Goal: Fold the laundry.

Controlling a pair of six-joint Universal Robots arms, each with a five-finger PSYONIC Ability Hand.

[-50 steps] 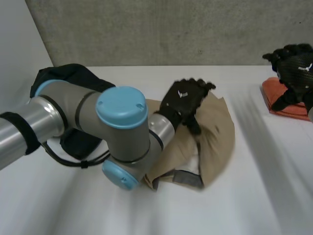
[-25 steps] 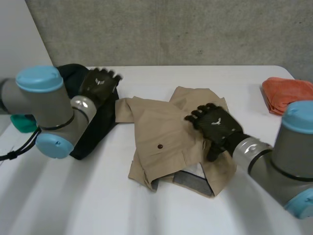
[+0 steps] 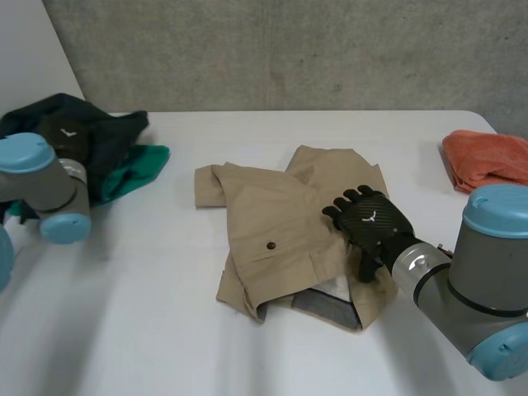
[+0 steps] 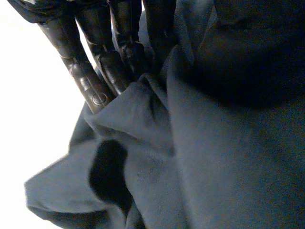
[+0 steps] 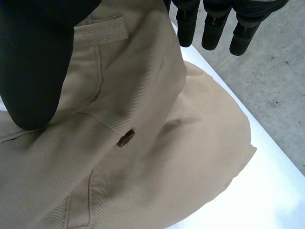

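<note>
Right hand on tan shorts

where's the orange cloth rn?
Head view: orange cloth sits at the table's far right edge, clear of the tan garment that the right hand rests on.

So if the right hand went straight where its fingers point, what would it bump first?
Likely more of the beige garment: the right hand is over it, fingers aimed across its far part. Beyond is bare white table.

Setting: robotics lab. Evidence: bare concrete wall on the far side, plain white bench, grey robot arms left and right.
</note>
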